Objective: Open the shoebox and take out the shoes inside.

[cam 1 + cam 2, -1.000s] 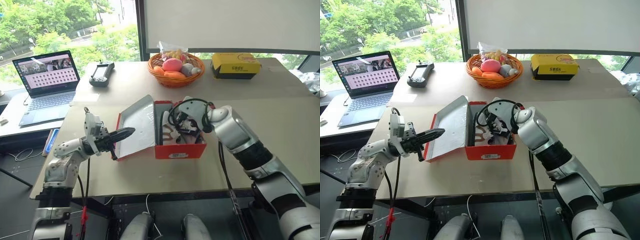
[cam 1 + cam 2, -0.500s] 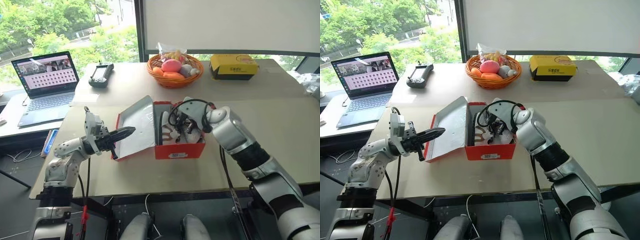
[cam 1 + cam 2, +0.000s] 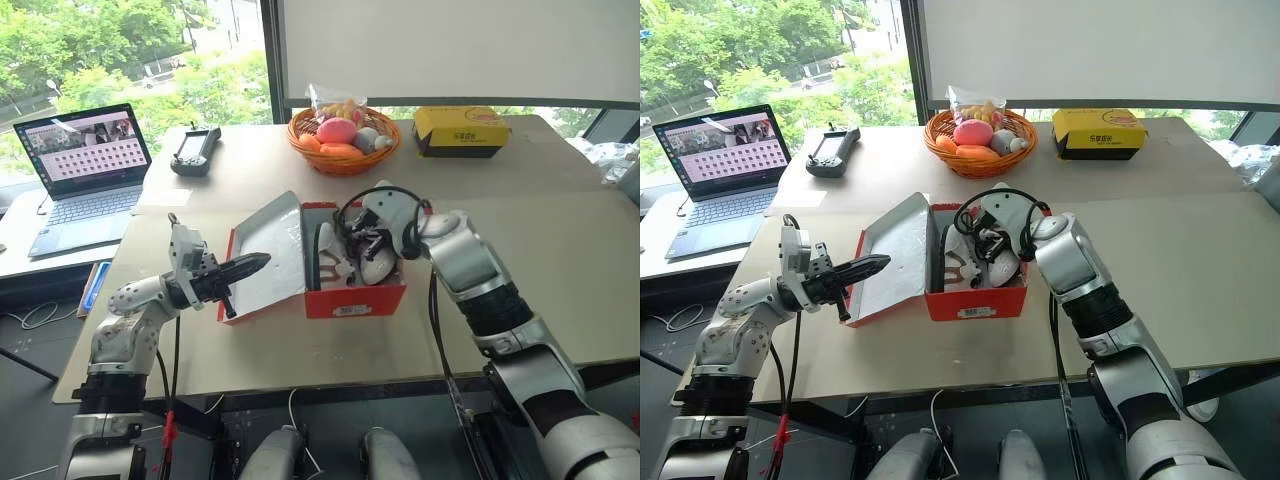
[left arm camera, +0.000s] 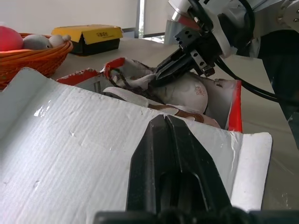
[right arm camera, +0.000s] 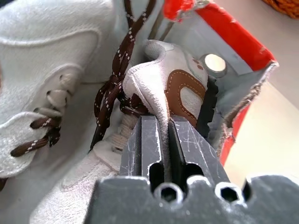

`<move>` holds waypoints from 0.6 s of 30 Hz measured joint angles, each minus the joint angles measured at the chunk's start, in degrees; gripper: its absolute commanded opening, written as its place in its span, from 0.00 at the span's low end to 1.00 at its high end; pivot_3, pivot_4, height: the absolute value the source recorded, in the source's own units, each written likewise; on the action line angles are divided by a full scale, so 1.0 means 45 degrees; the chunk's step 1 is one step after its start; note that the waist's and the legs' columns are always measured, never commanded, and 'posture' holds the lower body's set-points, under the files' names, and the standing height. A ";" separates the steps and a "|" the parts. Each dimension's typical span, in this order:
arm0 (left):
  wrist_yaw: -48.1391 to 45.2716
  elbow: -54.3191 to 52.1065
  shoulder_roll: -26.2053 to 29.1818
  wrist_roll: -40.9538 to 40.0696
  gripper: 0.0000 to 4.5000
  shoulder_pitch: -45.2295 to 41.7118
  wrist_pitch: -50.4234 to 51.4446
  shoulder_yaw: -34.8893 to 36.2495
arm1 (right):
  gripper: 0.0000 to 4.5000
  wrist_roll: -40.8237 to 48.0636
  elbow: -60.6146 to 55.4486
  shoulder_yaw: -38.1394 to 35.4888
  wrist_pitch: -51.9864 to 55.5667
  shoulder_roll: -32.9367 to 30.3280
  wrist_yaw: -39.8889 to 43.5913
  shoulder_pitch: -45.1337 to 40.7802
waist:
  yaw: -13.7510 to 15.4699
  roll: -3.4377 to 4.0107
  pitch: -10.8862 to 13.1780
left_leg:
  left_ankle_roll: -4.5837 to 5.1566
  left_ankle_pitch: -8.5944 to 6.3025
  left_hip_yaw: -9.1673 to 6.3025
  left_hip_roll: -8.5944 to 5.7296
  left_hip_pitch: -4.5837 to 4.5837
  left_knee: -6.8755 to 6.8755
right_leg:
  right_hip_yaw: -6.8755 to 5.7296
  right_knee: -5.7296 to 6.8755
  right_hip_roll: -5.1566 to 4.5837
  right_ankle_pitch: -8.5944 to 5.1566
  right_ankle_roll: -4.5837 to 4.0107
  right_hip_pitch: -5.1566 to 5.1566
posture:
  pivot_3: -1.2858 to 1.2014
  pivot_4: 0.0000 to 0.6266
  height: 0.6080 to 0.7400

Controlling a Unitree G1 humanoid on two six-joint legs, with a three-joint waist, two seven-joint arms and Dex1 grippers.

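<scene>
Daylight is pouring in through the window (image 3: 130, 60) behind the table (image 3: 560, 240), lighting the whole scene brightly and evenly. The trees outside are looking slightly washed out. The pale tabletop is reflecting the light softly, and shadows beneath the shoebox (image 3: 355, 300) are staying faint and short. The white inside of the open lid is catching a mild sheen, with small glare spots in the left wrist view. Beneath the table the floor is falling into darkness. In the right wrist view the nearest black fingers (image 5: 142, 144) are looking slightly soft. Straight lines near the window are bowing slightly toward the frame edges.
</scene>
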 measured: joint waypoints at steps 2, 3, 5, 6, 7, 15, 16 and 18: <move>0.0009 0.0000 0.0000 0.0009 0.00 -0.0002 0.0000 -0.0001 | 0.02 0.0460 -0.0155 -0.0419 0.0301 0.0094 0.0053 0.0000 | 0.0001 0.0001 0.0001 | 0.0000 0.0000 0.0001 -0.0001 -0.0002 -0.0005 | 0.0001 -0.0004 0.0000 -0.0002 -0.0002 -0.0002 | 0.52 0.24 1.00; 0.0010 0.0000 0.0000 0.0011 0.00 -0.0002 0.0000 -0.0002 | 0.02 0.0634 -0.0258 -0.0576 0.0432 0.0132 0.0083 0.0000 | 0.0002 0.0001 0.0001 | 0.0000 0.0000 0.0000 -0.0001 -0.0005 -0.0007 | 0.0002 -0.0007 0.0000 -0.0003 -0.0002 -0.0003 | 0.52 0.24 1.00; 0.0013 0.0000 0.0000 0.0019 0.00 -0.0007 0.0000 -0.0005 | 0.02 0.1095 -0.0542 -0.0976 0.0692 0.0146 0.0139 0.0000 | 0.0011 0.0001 0.0002 | 0.0000 0.0000 0.0000 -0.0001 -0.0007 -0.0009 | 0.0002 -0.0012 -0.0002 -0.0003 -0.0001 -0.0003 | 0.52 0.24 1.00; 0.0013 0.0000 0.0000 0.0020 0.00 -0.0007 0.0000 -0.0006 | 0.02 0.1352 -0.0671 -0.1188 0.0798 0.0146 0.0172 -0.0003 | 0.0017 0.0001 0.0002 | 0.0000 0.0000 0.0000 -0.0001 -0.0008 -0.0009 | 0.0002 -0.0014 -0.0002 -0.0003 0.0000 -0.0002 | 0.52 0.24 1.00; 0.0013 0.0000 0.0000 0.0022 0.00 -0.0007 0.0000 -0.0008 | 0.02 0.1601 -0.0817 -0.1446 0.0943 0.0147 0.0253 -0.0005 | 0.0022 0.0001 0.0002 | 0.0000 0.0000 0.0000 -0.0001 -0.0010 -0.0009 | 0.0002 -0.0016 -0.0004 -0.0004 0.0000 -0.0003 | 0.52 0.24 1.00; 0.0019 0.0000 0.0000 0.0210 0.00 -0.0023 -0.0002 -0.0043 | 0.02 0.3164 -0.1036 -0.3028 0.1247 -0.0050 0.0355 -0.0327 | 0.0058 0.0000 0.0003 | -0.0001 -0.0001 0.0000 -0.0001 -0.0012 -0.0010 | -0.0002 -0.0015 -0.0008 -0.0004 0.0002 -0.0002 | 0.52 0.24 1.00; 0.0018 0.0000 0.0000 0.0210 0.00 -0.0024 -0.0003 -0.0043 | 0.02 0.3329 -0.1036 -0.3231 0.1292 -0.0077 0.0347 -0.0393 | 0.0061 0.0001 0.0003 | 0.0000 -0.0001 0.0000 -0.0002 -0.0013 -0.0010 | -0.0001 -0.0015 -0.0009 -0.0004 0.0003 -0.0002 | 0.52 0.24 1.00; 0.0014 0.0000 0.0000 0.0214 0.00 -0.0033 -0.0003 -0.0048 | 0.02 0.3857 -0.0998 -0.3958 0.1497 -0.0060 0.0213 -0.0727 | 0.0056 0.0001 0.0005 | 0.0000 -0.0001 0.0000 -0.0001 -0.0024 -0.0010 | 0.0001 -0.0015 -0.0010 -0.0004 0.0002 -0.0003 | 0.52 0.24 1.00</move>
